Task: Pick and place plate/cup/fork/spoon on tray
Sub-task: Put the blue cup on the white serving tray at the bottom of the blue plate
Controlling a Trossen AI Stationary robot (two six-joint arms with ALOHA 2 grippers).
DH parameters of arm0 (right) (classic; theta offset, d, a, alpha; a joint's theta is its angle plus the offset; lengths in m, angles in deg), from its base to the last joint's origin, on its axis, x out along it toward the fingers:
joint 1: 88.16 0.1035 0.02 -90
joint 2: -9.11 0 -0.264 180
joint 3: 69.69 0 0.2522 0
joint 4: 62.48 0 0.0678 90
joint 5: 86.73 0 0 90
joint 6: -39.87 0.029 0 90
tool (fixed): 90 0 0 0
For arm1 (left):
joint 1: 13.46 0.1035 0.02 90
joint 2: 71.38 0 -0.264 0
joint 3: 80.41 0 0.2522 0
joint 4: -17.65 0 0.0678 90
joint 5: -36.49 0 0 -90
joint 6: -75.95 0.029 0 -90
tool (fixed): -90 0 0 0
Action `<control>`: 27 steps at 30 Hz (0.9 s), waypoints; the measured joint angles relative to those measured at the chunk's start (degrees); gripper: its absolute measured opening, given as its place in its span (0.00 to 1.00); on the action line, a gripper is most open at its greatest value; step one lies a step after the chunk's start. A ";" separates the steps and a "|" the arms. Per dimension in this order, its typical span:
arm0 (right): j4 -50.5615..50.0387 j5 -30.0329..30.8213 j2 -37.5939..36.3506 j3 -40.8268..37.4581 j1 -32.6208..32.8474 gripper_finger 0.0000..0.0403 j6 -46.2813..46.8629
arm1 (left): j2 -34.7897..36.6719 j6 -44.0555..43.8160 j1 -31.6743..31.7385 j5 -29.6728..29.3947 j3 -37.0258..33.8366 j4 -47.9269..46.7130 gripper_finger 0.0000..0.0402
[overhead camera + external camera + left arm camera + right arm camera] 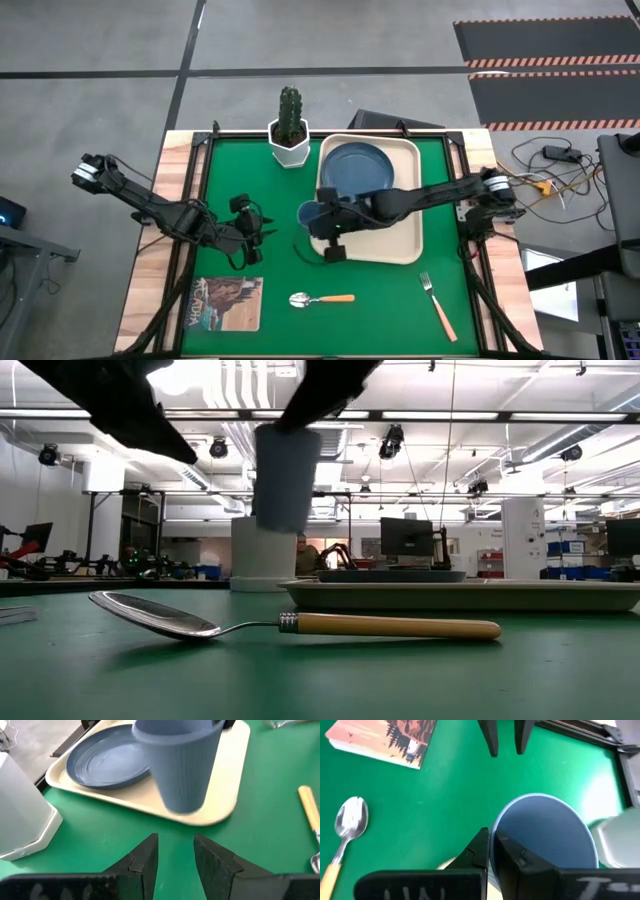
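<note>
Green table mat, workshop behind. The right gripper is clamped on the rim of the small ribbed light-blue cup, held aloft at the edge of the cream rectangular tray. Judged light, rigid, possibly slippery; rim grip suits. Slate-blue round plate occupies the tray; the left gripper waits nearby, fingers apart.

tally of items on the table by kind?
Plate: 1
Cup: 1
Spoon: 1
Fork: 1
Tray: 1
Cactus pot: 1
Book: 1
Total: 7
</note>
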 joint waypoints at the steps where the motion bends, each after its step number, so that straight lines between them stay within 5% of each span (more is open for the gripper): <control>1: -0.65 1.17 -1.26 -0.87 0.68 0.02 0.43 | 0.00 -0.02 0.01 -0.01 -0.06 0.41 0.26; 16: 13.00 9.97 -17.46 -30.07 4.76 0.02 9.73 | 0.00 0.05 0.01 -0.05 -0.06 4.10 0.26; 27: 19.81 9.97 -17.96 -35.23 3.97 0.02 9.10 | 0.00 0.12 0.01 -0.08 0.02 4.71 0.26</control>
